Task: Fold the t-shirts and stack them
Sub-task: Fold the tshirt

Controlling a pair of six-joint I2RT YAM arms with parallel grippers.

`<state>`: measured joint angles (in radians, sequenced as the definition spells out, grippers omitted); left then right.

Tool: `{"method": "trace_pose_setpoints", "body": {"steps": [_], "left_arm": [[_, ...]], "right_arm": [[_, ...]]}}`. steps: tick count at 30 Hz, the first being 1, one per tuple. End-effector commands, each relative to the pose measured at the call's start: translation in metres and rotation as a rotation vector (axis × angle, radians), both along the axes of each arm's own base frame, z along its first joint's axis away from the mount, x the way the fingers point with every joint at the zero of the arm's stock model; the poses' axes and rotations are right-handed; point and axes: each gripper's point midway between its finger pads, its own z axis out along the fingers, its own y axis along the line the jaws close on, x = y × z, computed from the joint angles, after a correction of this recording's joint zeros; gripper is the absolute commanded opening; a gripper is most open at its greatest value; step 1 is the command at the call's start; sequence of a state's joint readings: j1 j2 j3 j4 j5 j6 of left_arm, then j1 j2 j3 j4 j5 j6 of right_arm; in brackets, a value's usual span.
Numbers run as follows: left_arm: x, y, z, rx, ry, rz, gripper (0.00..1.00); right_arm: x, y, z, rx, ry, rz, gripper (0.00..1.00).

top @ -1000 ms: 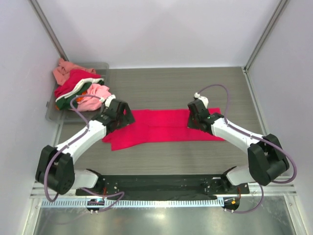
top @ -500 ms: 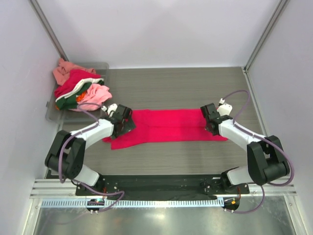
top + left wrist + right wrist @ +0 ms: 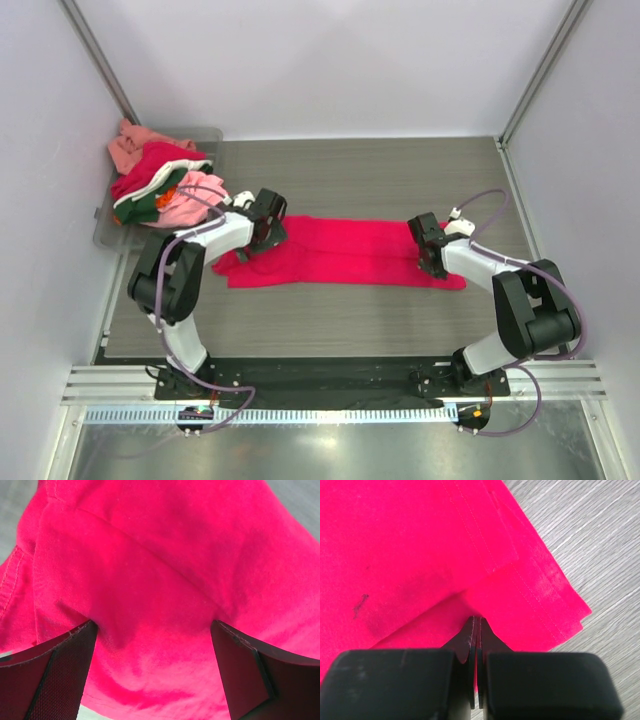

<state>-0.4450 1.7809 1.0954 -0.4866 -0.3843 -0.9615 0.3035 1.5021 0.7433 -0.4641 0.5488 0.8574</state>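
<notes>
Red shirt [image 3: 345, 255] half folded, nothing stacked yet
Pressed by closed right gripper [image 3: 476, 622], left gripper [image 3: 154, 625] spread open; pile [image 3: 160, 180] untouched at worktop's far-left corner.

We've got both arms reaching low, forearms angled inward toward each other. Left gripper [image 3: 155, 635] has its jaws spread wide, while right gripper [image 3: 476, 622] is shut with its tips resting on the crimson t-shirt [image 3: 340, 255].

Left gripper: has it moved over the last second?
Yes. The left gripper has shifted right, farther from the bin, and now sits over the left end of the red shirt.
</notes>
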Motion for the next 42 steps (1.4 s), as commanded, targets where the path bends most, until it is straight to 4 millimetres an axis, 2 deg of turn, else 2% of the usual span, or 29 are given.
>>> {"method": "trace_pose_setpoints", "body": {"steps": [1, 2, 4, 5, 6, 7, 10, 11, 12, 13, 14, 15, 16, 17, 18, 19, 20, 21, 23, 25, 26, 28, 29, 31, 32, 34, 35, 39, 42], "left_arm": [[0.014, -0.011, -0.015, -0.003, 0.032, -0.005, 0.94], [0.027, -0.018, -0.009, -0.013, 0.012, -0.011, 0.94], [0.030, -0.021, -0.022, 0.011, 0.071, -0.033, 0.94], [0.049, -0.030, -0.010, -0.002, 0.043, -0.040, 0.94], [0.053, -0.033, -0.011, -0.001, 0.055, -0.048, 0.94], [0.053, -0.035, -0.022, 0.017, 0.096, -0.064, 0.94], [0.078, -0.050, -0.011, -0.006, 0.067, -0.085, 0.94], [0.082, -0.052, -0.022, 0.003, 0.088, -0.098, 0.93], [0.090, -0.057, -0.020, 0.000, 0.080, -0.110, 0.94], [0.109, -0.066, -0.006, -0.017, 0.043, -0.125, 0.93], [0.115, -0.069, -0.019, 0.001, 0.071, -0.150, 0.93], [0.121, -0.074, -0.019, 0.004, 0.077, -0.168, 0.93], [0.141, -0.085, -0.001, -0.014, 0.038, -0.192, 0.93], [0.144, -0.088, -0.017, -0.003, 0.068, -0.205, 0.93], [0.149, -0.092, -0.018, -0.004, 0.068, -0.217, 0.93], [0.154, -0.096, -0.016, -0.002, 0.060, -0.227, 0.93], [0.169, -0.104, 0.000, -0.013, 0.009, -0.234, 0.93], [0.172, -0.110, -0.009, -0.010, 0.018, -0.260, 0.93], [0.183, -0.123, -0.001, -0.043, -0.019, -0.293, 0.94], [0.190, -0.139, 0.002, -0.098, -0.055, -0.341, 0.93], [0.191, -0.143, 0.003, -0.116, -0.068, -0.363, 0.93], [0.200, -0.146, 0.007, -0.122, -0.118, -0.389, 0.96], [0.205, -0.145, 0.011, -0.118, -0.141, -0.388, 0.97], [0.224, -0.144, 0.023, -0.145, -0.211, -0.384, 0.99], [0.229, -0.147, 0.028, -0.184, -0.232, -0.392, 0.99], [0.249, -0.145, 0.037, -0.239, -0.308, -0.374, 1.00], [0.253, -0.148, 0.035, -0.287, -0.312, -0.366, 0.99], [0.280, -0.149, 0.046, -0.366, -0.404, -0.328, 0.98], [0.294, -0.150, 0.052, -0.399, -0.469, -0.306, 0.97]], "right_arm": [[-0.029, 0.011, -0.029, 0.066, 0.132, -0.016, 0.01], [-0.032, 0.017, -0.030, 0.085, 0.142, -0.001, 0.01], [-0.043, 0.028, -0.033, 0.094, 0.152, 0.041, 0.01], [-0.047, 0.033, -0.034, 0.099, 0.157, 0.059, 0.01], [-0.050, 0.039, -0.034, 0.108, 0.154, 0.066, 0.01], [-0.058, 0.043, -0.038, 0.113, 0.171, 0.085, 0.01], [-0.079, 0.076, -0.043, 0.150, 0.187, 0.182, 0.01], [-0.086, 0.101, -0.041, 0.163, 0.174, 0.271, 0.01], [-0.093, 0.109, -0.040, 0.165, 0.178, 0.267, 0.01], [-0.096, 0.123, -0.038, 0.195, 0.173, 0.268, 0.01], [-0.101, 0.139, -0.036, 0.225, 0.162, 0.286, 0.01], [-0.112, 0.160, -0.037, 0.234, 0.164, 0.351, 0.01], [-0.114, 0.179, -0.032, 0.258, 0.153, 0.384, 0.01], [-0.117, 0.192, -0.029, 0.275, 0.148, 0.398, 0.01], [-0.127, 0.212, -0.029, 0.282, 0.155, 0.467, 0.01], [-0.125, 0.234, -0.023, 0.301, 0.148, 0.499, 0.01], [-0.128, 0.247, -0.023, 0.309, 0.158, 0.527, 0.01], [-0.136, 0.265, -0.020, 0.330, 0.163, 0.578, 0.01], [-0.143, 0.309, -0.011, 0.451, 0.164, 0.687, 0.01], [-0.151, 0.325, -0.004, 0.506, 0.159, 0.767, 0.01], [-0.150, 0.338, 0.010, 0.570, 0.121, 0.804, 0.01], [-0.141, 0.337, 0.028, 0.556, 0.052, 0.860, 0.01], [-0.131, 0.335, 0.050, 0.553, -0.028, 0.879, 0.02], [-0.119, 0.330, 0.068, 0.522, -0.083, 0.937, 0.07], [-0.104, 0.322, 0.084, 0.533, -0.123, 0.921, 0.11], [-0.091, 0.311, 0.096, 0.548, -0.137, 0.938, 0.14], [-0.070, 0.297, 0.101, 0.557, -0.161, 0.891, 0.16], [-0.038, 0.260, 0.133, 0.541, -0.271, 0.870, 0.25], [-0.022, 0.235, 0.139, 0.512, -0.296, 0.824, 0.27]]}}
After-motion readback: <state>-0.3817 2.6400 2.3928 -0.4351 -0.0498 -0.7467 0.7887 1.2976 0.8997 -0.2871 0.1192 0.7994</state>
